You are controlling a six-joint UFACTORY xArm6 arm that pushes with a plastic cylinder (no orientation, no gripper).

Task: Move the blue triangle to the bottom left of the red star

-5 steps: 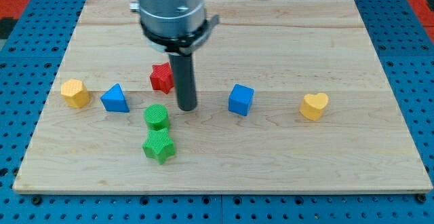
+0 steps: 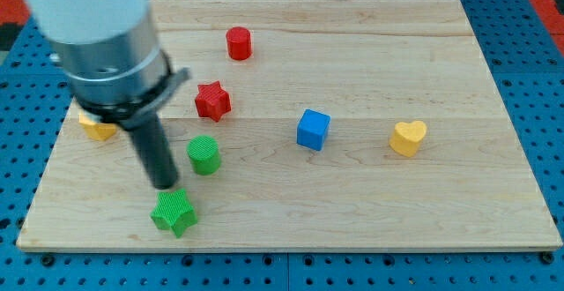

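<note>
My tip (image 2: 164, 185) sits just above the green star (image 2: 173, 212) and left of the green cylinder (image 2: 204, 155); no claw on this rod, so no claw state to tell. Blue triangle not visible, probably hidden behind the arm near the yellow block (image 2: 95, 129), so best come round its left side and push right toward the spot below-left of the red star (image 2: 211, 100). Room there is open, but the surface (image 2: 370, 212) left edge is near.
</note>
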